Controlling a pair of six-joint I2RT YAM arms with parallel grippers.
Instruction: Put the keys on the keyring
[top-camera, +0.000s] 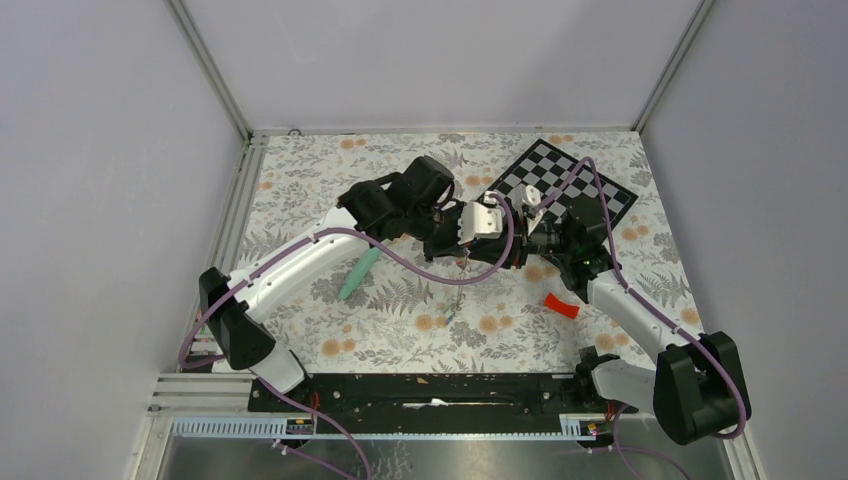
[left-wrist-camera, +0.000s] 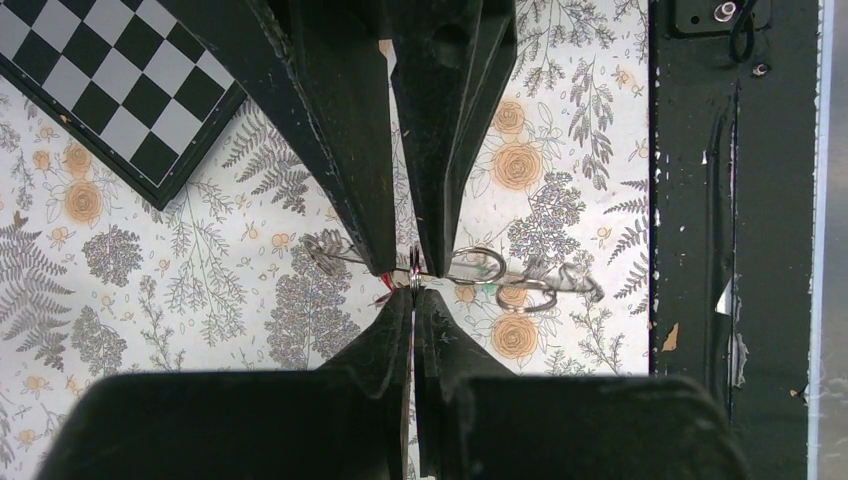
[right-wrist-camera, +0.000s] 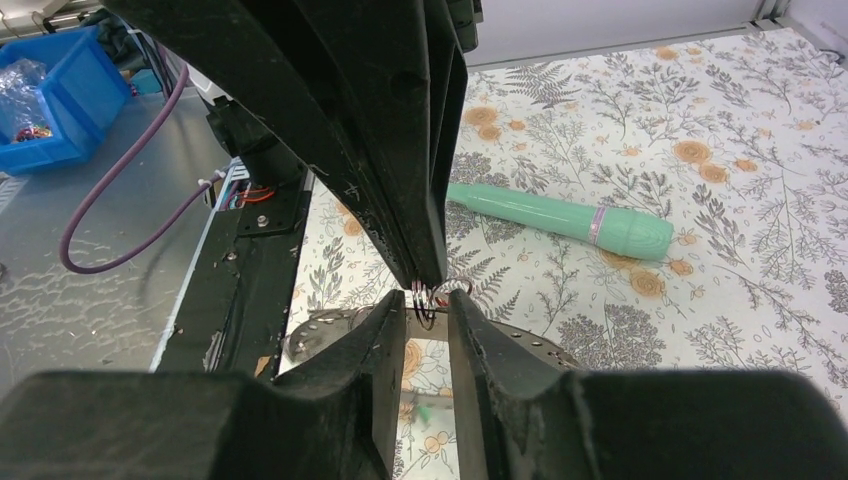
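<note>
Both grippers meet in mid-air above the middle of the table. My left gripper (left-wrist-camera: 413, 290) is shut on the thin wire loops of the keyring (left-wrist-camera: 480, 265), whose linked rings and short chain (left-wrist-camera: 575, 283) trail off to the right. My right gripper (right-wrist-camera: 428, 300) faces it, fingers apart, with those wire loops between its tips. The keyring's flat grey part (right-wrist-camera: 325, 330) hangs behind my right fingers. Of the keys, a red sliver (left-wrist-camera: 385, 296) and a green tag (right-wrist-camera: 425, 410) show, both blurred. In the top view the chain (top-camera: 458, 290) dangles below the grippers.
A mint-green tube (top-camera: 358, 275) lies on the floral cloth to the left of the grippers. A curved red piece (top-camera: 561, 305) lies to the right. A checkerboard (top-camera: 600, 195) sits at the back right. The black base rail (top-camera: 430, 390) runs along the near edge.
</note>
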